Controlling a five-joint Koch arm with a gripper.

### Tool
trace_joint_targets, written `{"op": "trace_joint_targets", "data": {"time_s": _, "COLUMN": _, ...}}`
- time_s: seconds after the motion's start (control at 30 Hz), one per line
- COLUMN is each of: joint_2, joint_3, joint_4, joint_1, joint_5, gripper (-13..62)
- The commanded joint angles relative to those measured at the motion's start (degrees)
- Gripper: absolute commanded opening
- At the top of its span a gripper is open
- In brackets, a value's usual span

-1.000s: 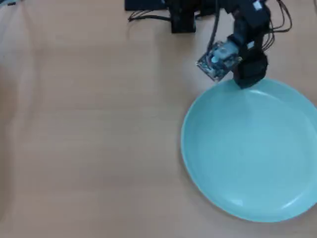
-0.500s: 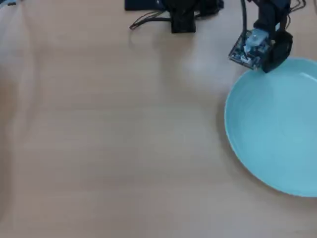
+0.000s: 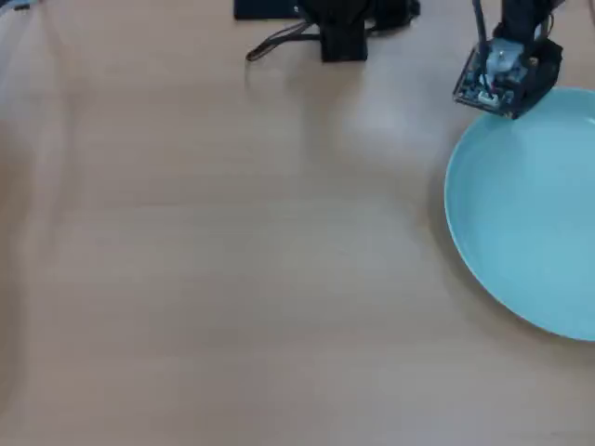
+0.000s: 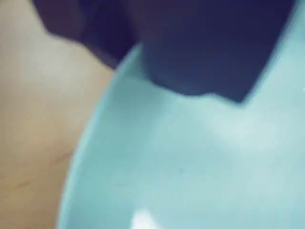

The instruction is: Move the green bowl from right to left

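The green bowl (image 3: 530, 204) is a wide, shallow pale turquoise dish at the right edge of the overhead view, partly cut off by the frame. My black gripper (image 3: 505, 104) sits at the bowl's far left rim, with its tips hidden under the wrist. In the wrist view, which is blurred, the bowl (image 4: 190, 162) fills the lower right. The gripper (image 4: 137, 59) has one dark jaw outside the rim and the wider one inside, closed in on the rim between them.
The light wooden table (image 3: 232, 260) stretches out to the left of the bowl. The arm's black base (image 3: 342, 32) and a cable (image 3: 274, 42) lie at the far edge, top middle.
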Motion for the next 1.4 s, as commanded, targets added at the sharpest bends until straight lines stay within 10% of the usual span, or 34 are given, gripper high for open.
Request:
{"op": "trace_joint_targets", "data": {"time_s": 0.0, "joint_2": 0.1, "joint_3": -7.5, "joint_4": -1.7, "joint_1": -1.0, "joint_5": -0.1, "gripper": -6.7}}
{"op": "trace_joint_targets", "data": {"time_s": 0.9, "joint_2": -2.0, "joint_3": -7.5, "joint_4": -1.8, "joint_1": 8.3, "joint_5": 3.4, "gripper": -5.0}}
{"op": "trace_joint_targets", "data": {"time_s": 1.37, "joint_2": -1.3, "joint_3": -13.0, "joint_4": 12.5, "joint_1": 8.2, "joint_5": 5.6, "gripper": 27.0}}
